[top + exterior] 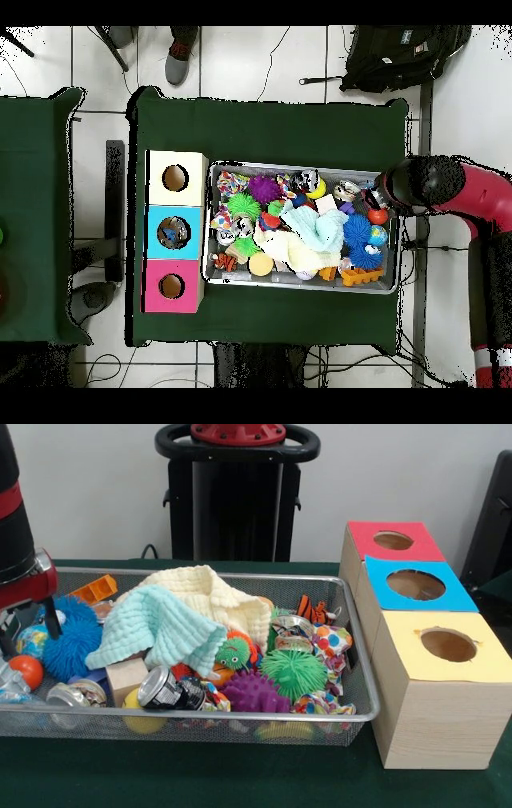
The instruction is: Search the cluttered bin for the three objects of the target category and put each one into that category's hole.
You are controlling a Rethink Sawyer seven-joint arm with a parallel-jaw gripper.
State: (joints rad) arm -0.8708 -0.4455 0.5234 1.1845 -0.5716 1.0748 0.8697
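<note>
**Gripper at 9 o'clock over a full bin, three boxes waiting at 3**

Front view, clock read from the middle of the bin (362,652). At 9 o'clock, low over the end of the mesh: gripper (20,628), hanging from the red and black arm at the frame's edge. Claw apart or together: apart. Just beside it toward the middle: blue spiky ball (70,636). Below that, at about 8: orange ball (28,670).

Across the middle: mint cloth (156,628), draped over a cream cloth (216,596) that runs up toward 12. At 10, on the far rim side: orange block (94,590). At 6 to 7: can (164,690) lying on its side, touching a wood block (126,676). At 4 to 5: green spiky ball (294,672) and purple spiky ball (252,692), side by side. At 2: tiger toy (314,610).

Which category is wanted: not shown. Outside the bin at 3, in a touching row: yellow box (444,688) nearest, blue box (460,596) behind it, red box (424,544) farthest, each with one round hole on top.

Overhead, turned half round: arm (440,185) reaching in at 3 of the bin (300,287), boxes in a column at 9.
</note>
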